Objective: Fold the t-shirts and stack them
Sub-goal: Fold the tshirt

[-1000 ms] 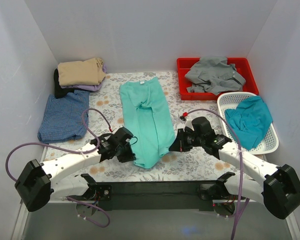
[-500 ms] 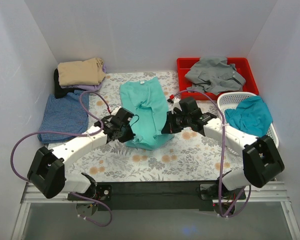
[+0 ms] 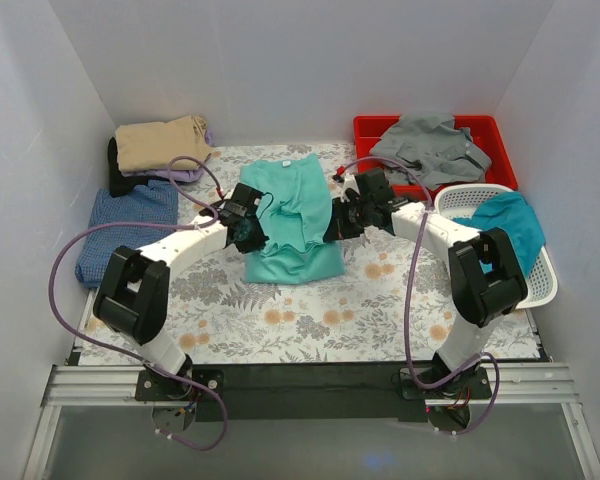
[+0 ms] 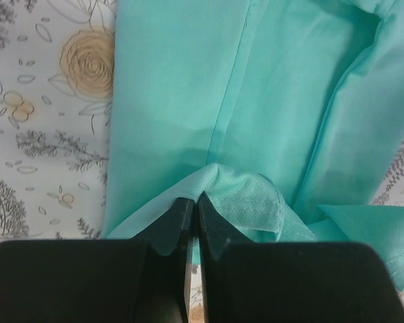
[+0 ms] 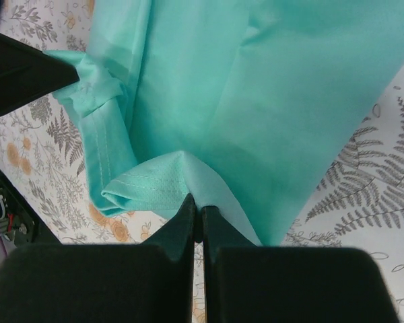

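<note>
The mint green t-shirt (image 3: 292, 228) lies mid-table, its near end doubled up over the rest. My left gripper (image 3: 252, 232) is shut on the hem at the shirt's left side; the pinched cloth shows in the left wrist view (image 4: 219, 185). My right gripper (image 3: 332, 226) is shut on the hem at the right side, also seen in the right wrist view (image 5: 188, 182). A tan t-shirt (image 3: 162, 143) tops a folded stack at the back left. A blue t-shirt (image 3: 125, 232) lies flat at the left. A grey t-shirt (image 3: 425, 148) and a teal t-shirt (image 3: 500, 232) lie crumpled at the right.
The red bin (image 3: 362, 180) holds the grey shirt at the back right. The white basket (image 3: 536, 290) holds the teal shirt at the right edge. White walls close in the floral tablecloth (image 3: 310, 320) on three sides.
Both grippers have carried the shirt's near hem away from the table's front edge toward the back, folding the lower half up over the upper half.
</note>
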`<state>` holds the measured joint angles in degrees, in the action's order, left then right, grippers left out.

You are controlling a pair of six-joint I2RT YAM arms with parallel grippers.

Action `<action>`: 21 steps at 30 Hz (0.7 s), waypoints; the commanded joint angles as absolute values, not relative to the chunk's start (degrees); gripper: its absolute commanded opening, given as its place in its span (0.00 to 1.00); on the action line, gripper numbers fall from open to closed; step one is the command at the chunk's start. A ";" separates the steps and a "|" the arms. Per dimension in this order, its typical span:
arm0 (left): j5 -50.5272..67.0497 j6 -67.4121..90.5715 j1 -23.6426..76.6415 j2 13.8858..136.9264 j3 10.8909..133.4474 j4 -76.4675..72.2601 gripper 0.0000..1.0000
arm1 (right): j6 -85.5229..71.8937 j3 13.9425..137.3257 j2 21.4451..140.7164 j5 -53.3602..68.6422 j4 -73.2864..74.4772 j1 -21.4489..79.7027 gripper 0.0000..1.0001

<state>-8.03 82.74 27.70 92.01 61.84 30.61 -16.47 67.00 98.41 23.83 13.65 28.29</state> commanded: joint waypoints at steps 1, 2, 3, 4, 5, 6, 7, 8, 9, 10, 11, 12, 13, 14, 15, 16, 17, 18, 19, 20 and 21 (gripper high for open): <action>-6.60 79.89 25.85 94.73 65.56 28.30 0.00 | -14.50 71.62 101.32 26.89 13.89 26.63 0.01; -6.42 79.72 25.40 95.27 65.91 28.13 0.00 | -14.33 72.15 102.03 27.33 13.89 25.93 0.01; -6.50 79.54 25.14 95.80 66.53 28.13 0.00 | -13.98 73.55 102.74 27.77 13.89 25.67 0.01; -6.33 79.37 24.61 96.32 66.62 27.69 0.00 | -13.89 74.17 104.31 28.56 13.89 25.49 0.01; -6.68 79.37 24.26 96.50 66.97 27.86 0.00 | -13.80 74.88 105.11 28.91 13.89 25.05 0.01; -7.03 79.63 23.91 96.50 67.06 27.95 0.00 | -13.54 76.62 105.90 29.35 13.89 24.96 0.01; -7.12 79.72 23.30 96.24 66.89 27.25 0.00 | -13.36 77.42 107.56 30.23 14.15 24.70 0.01; -6.77 79.54 23.03 95.98 66.62 26.64 0.00 | -13.36 78.39 108.27 30.58 14.32 24.44 0.01; -6.42 79.37 22.77 96.15 66.71 26.20 0.00 | -13.19 79.09 108.89 30.85 14.50 24.35 0.01; -6.59 79.28 22.42 96.33 67.06 26.45 0.00 | -13.01 80.15 109.59 30.59 14.50 24.26 0.09; -6.59 79.10 22.33 96.50 67.15 26.37 0.14 | -12.75 80.42 109.95 30.32 14.50 24.17 0.18; -6.33 78.75 22.15 96.68 67.24 26.28 0.37 | -12.31 80.85 110.04 30.32 14.50 24.00 0.28; -7.02 78.66 22.06 96.77 67.85 26.89 0.51 | -11.52 81.21 109.95 28.84 14.50 23.91 0.33; -7.90 79.01 22.06 96.94 68.11 27.50 0.70 | -11.17 81.38 109.86 27.70 14.41 23.65 0.38; -9.82 79.19 22.06 96.60 68.20 27.86 0.81 | -10.55 81.73 109.69 26.90 14.41 23.47 0.45; -10.89 79.45 21.97 96.07 68.29 28.30 0.82 | -9.94 81.91 109.08 25.24 14.41 23.29 0.47; -11.94 79.54 21.97 95.28 68.03 28.13 0.82 | -9.41 82.18 108.55 24.09 14.50 22.77 0.48; -13.26 79.28 21.89 93.71 67.94 27.86 0.83 | -8.80 82.18 107.85 23.30 14.41 22.42 0.50; -15.01 78.93 21.71 92.73 68.11 27.51 0.84 | -8.35 82.09 106.19 21.81 14.41 22.15 0.50; -15.55 77.97 21.62 91.94 68.38 27.51 0.84 | -8.00 81.92 105.21 20.93 14.41 21.63 0.50; -15.38 77.18 21.53 91.32 68.47 27.34 0.84 | -7.74 81.74 104.42 20.22 14.33 21.45 0.51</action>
<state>-10.81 79.20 22.06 96.68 66.37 27.94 -10.39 79.64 109.62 24.14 14.72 22.85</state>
